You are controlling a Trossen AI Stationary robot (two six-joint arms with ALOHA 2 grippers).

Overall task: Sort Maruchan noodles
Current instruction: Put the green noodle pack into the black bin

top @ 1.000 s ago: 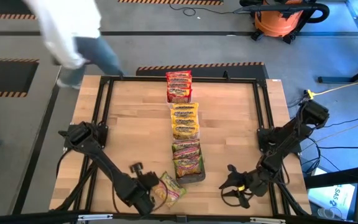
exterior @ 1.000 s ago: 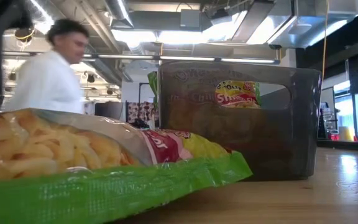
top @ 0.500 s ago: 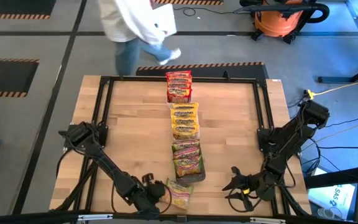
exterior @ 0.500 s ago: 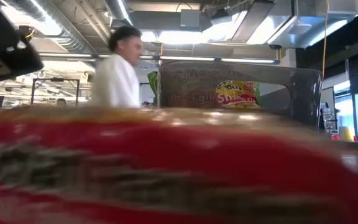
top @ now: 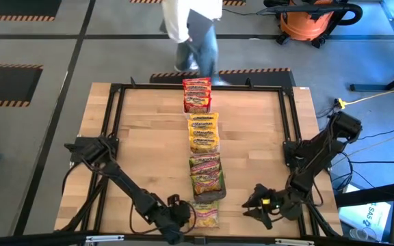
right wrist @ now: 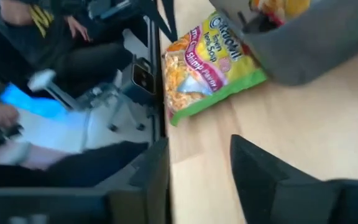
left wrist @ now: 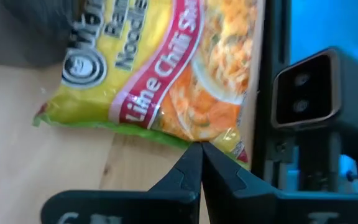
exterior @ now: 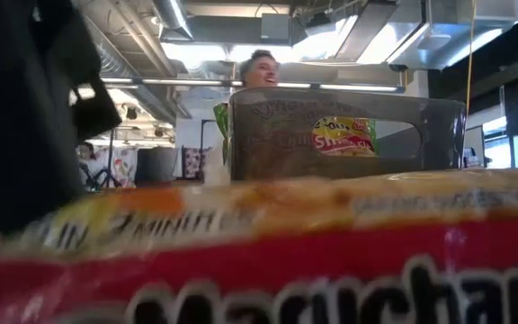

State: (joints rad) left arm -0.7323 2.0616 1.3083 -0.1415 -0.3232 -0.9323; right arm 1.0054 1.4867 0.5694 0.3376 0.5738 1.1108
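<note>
Workshop or robotics lab. Evidence: wooden desk (top: pixel 142 137) in a black metal frame; concrete floor with hazard-striped mats (top: pixel 9 83); orange shop vacuum (top: pixel 311 22); exposed ceiling ducts (exterior: pixel 174 18); loose cables (top: pixel 382 137).

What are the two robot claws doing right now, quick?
Left gripper: shut, pinching the edge of the green-and-yellow noodle packet at the table's near edge.
Right gripper: open, holding nothing.
</note>
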